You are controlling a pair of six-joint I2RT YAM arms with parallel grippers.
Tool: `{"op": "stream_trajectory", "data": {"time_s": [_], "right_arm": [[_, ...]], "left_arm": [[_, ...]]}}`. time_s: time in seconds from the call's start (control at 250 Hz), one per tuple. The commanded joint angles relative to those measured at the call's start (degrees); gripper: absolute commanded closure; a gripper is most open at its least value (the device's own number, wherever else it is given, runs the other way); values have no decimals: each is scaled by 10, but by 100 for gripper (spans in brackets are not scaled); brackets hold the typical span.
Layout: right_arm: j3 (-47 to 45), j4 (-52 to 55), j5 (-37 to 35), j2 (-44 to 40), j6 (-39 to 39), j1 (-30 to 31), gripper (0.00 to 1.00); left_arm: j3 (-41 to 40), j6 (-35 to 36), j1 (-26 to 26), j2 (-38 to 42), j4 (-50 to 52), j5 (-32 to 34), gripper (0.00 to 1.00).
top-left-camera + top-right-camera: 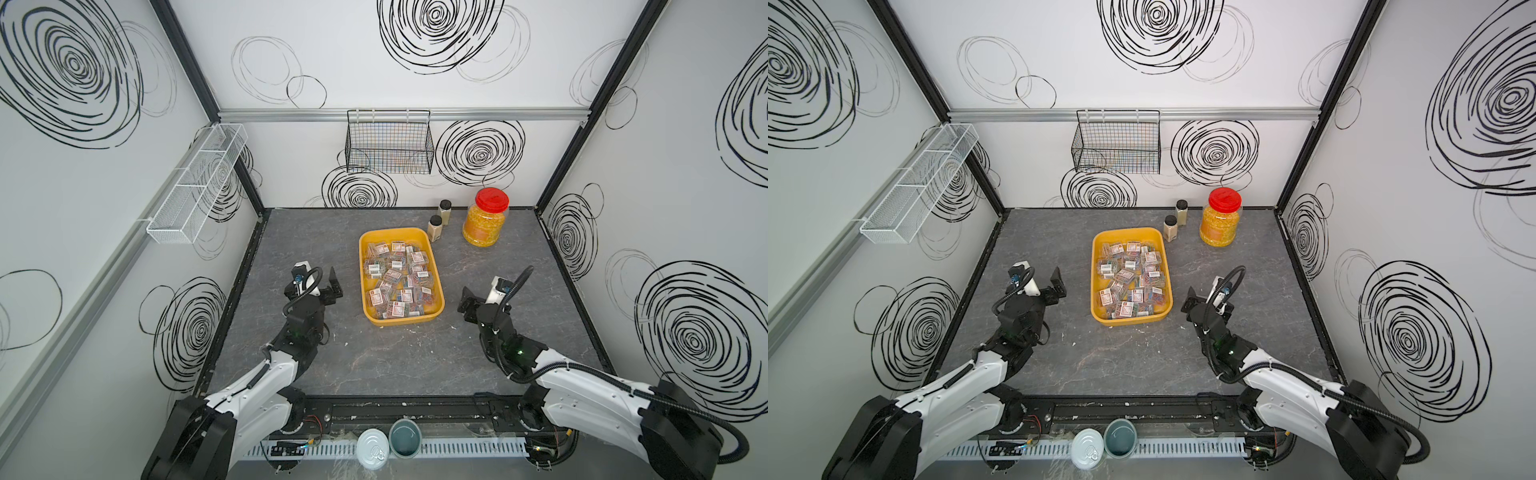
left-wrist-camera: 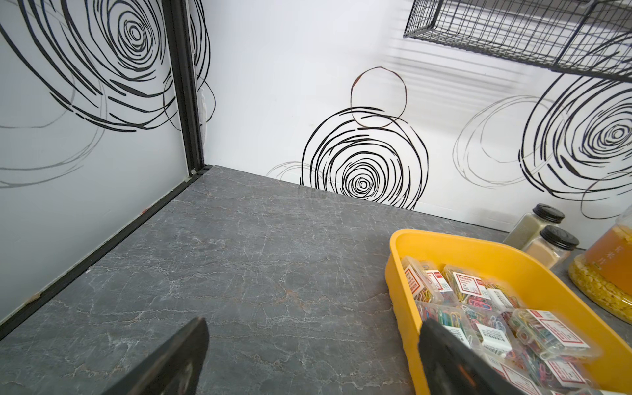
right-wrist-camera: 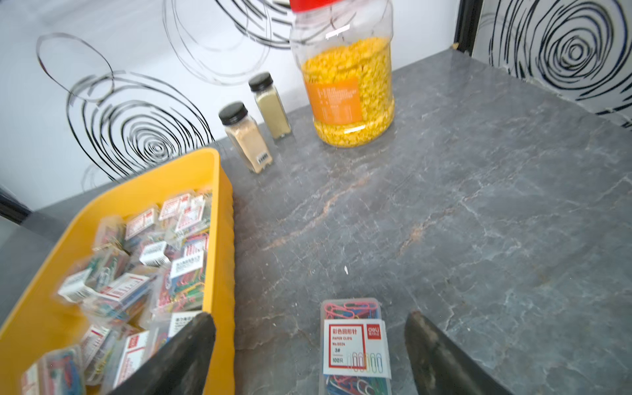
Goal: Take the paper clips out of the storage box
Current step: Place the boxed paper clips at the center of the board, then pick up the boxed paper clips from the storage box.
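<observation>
Right pincer (image 3: 309, 316): jaws wide, gripping nothing, one on either side of a single case (image 3: 355, 345) and apart from it. Case: flat, clear, filled with coloured clips, white-and-red label up, lying on the tabletop (image 3: 478, 222) just outside the right wall of the box (image 3: 224, 239); in both top views the right pincer (image 1: 467, 297) hides it. Left pincer (image 2: 313, 323): jaws wide, empty, over bare tabletop near the left wall of the box, apart from it. Box (image 1: 362, 274): yellow, shallow, rounded corners, standing mid-tabletop between the left pincer (image 1: 326, 286) and the right one. Paper clips (image 1: 397, 278): the other cases, same make, heaped loosely inside the box, overlapping and tilted at all angles, covering most of the floor; a bare yellow strip shows at the far end. Bottles (image 1: 435, 230): two, black caps, pale powder, upright, just beyond the far right corner of the box. Jar (image 1: 485, 224): clear, red lid, yellow grains, orange label, upright, right of the bottles, near the back wall. Basket (image 1: 388, 145): black wire, hung from the rail on the back wall, above the tabletop.
</observation>
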State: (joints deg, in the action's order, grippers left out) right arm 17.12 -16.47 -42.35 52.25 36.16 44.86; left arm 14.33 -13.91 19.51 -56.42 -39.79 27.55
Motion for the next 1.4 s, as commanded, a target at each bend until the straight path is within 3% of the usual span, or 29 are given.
{"op": "stream_trajectory", "data": {"time_s": [0.0,0.208,0.36,0.495,0.667,0.783,0.883,0.943,1.083,1.131,1.227,1.263,1.326,1.394], "right_arm": [[-3,12,-25,-40,-7,-2,6],[74,-51,-17,-35,-27,-41,4],[96,-138,-5,3,1,-69,4],[57,-230,34,90,-22,-73,3],[111,-231,56,196,-62,-87,10],[129,-287,129,218,-94,-93,9],[224,-200,118,202,-136,-95,11],[261,-177,101,185,-132,-106,7],[260,-219,213,154,-103,-151,3],[254,-234,234,158,-103,-150,2],[261,-251,264,186,-113,-150,2],[276,-238,269,199,-118,-150,2],[308,-203,265,220,-116,-150,5],[323,-194,266,234,-105,-150,6]], "left_arm": [[-7,4,0,13,-22,10,1],[-12,3,0,21,-22,13,1],[-19,1,0,32,-25,16,1],[-31,-4,-2,46,-31,22,1],[-38,-4,-5,59,-34,-2,3],[-45,-1,-5,80,-30,-19,8],[-15,-39,-11,99,47,-23,10],[23,-64,-16,110,114,-31,10],[76,-133,-47,139,193,-101,10],[71,-159,-57,149,191,-124,6],[47,-253,-66,170,213,-101,0],[39,-272,-77,177,215,-111,5],[32,-271,-95,179,200,-184,9],[42,-269,-84,174,208,-213,15]]}}
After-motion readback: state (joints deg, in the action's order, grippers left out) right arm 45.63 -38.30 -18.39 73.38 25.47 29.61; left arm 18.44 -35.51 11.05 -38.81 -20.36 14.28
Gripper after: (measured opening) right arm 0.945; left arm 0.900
